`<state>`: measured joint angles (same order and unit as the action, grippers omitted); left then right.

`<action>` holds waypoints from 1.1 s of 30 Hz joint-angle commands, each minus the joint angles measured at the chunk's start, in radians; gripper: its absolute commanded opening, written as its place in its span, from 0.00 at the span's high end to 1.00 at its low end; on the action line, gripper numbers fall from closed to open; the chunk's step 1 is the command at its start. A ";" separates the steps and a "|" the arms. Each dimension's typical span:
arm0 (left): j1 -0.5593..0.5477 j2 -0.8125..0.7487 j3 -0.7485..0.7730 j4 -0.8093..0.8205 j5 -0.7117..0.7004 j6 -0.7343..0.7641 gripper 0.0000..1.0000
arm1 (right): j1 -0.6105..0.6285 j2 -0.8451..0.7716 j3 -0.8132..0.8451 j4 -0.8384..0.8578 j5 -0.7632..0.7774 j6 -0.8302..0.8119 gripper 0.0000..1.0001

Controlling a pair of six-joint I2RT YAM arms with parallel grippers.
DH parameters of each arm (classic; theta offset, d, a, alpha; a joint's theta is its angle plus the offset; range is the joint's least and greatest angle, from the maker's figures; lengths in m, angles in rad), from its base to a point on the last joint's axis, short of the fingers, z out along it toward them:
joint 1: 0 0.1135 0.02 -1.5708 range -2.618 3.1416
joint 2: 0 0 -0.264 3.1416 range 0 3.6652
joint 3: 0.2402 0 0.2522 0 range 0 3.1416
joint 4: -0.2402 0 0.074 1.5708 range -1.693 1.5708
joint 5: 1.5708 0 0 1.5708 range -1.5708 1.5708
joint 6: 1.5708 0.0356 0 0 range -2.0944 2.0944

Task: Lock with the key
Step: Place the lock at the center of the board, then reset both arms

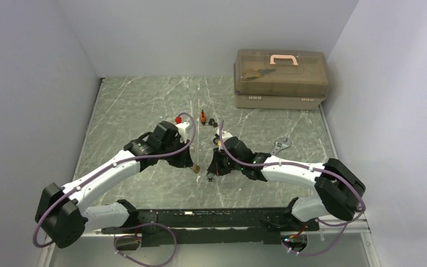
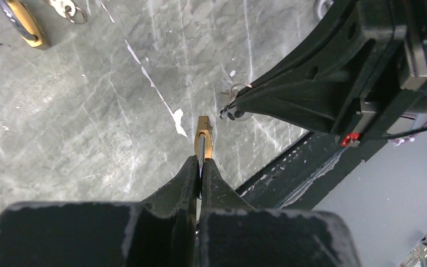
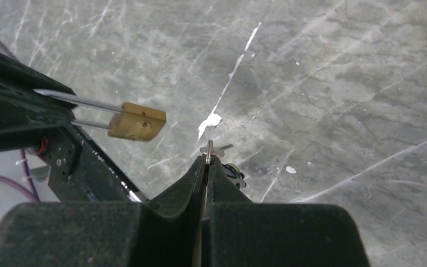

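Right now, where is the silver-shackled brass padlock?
The brass padlock is central in the top view, shackle clamped in the left gripper, beside the right gripper's silver key.

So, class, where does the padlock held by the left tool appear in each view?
Top external: padlock just below picture centre.
Left wrist: centre, at the left tool's tips.
Right wrist: left of centre, shackle pointing left.
Shared landmark: white chip, both wrist views.

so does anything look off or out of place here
Nothing spilled or broken. A wrench lies loose on the table by the right arm, away from the toolbox. A second padlock lies unused while the left claw holds the padlock.
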<state>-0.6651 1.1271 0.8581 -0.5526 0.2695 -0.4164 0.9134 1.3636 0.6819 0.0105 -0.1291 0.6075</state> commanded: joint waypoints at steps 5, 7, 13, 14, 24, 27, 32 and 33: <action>-0.045 0.135 -0.025 0.179 -0.037 -0.081 0.90 | 0.000 0.072 -0.022 0.152 0.045 0.079 1.00; -0.047 0.157 -0.012 0.168 -0.043 -0.078 0.86 | -0.001 0.083 -0.023 0.158 0.046 0.082 1.00; -0.047 0.166 0.009 0.142 -0.068 -0.062 0.63 | -0.008 0.106 -0.019 0.169 0.046 0.092 0.82; -0.047 0.164 0.016 0.132 -0.075 -0.056 0.59 | -0.011 0.109 -0.018 0.170 0.042 0.093 0.79; -0.036 0.075 0.169 -0.002 -0.164 0.021 0.21 | -0.031 0.041 0.032 0.099 0.064 0.057 0.30; -0.020 0.038 0.225 -0.031 -0.168 0.044 0.01 | -0.039 -0.003 0.068 0.052 0.086 0.040 0.17; 0.022 -0.030 0.319 -0.064 -0.164 0.079 0.01 | -0.066 -0.108 0.116 -0.007 0.121 0.023 0.00; 0.027 -0.045 0.343 -0.078 -0.187 0.079 0.01 | -0.074 -0.135 0.129 -0.029 0.125 0.020 0.00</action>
<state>-0.6624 1.1419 1.1110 -0.5827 0.1261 -0.3748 0.8639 1.3277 0.7353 0.0299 -0.0494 0.6540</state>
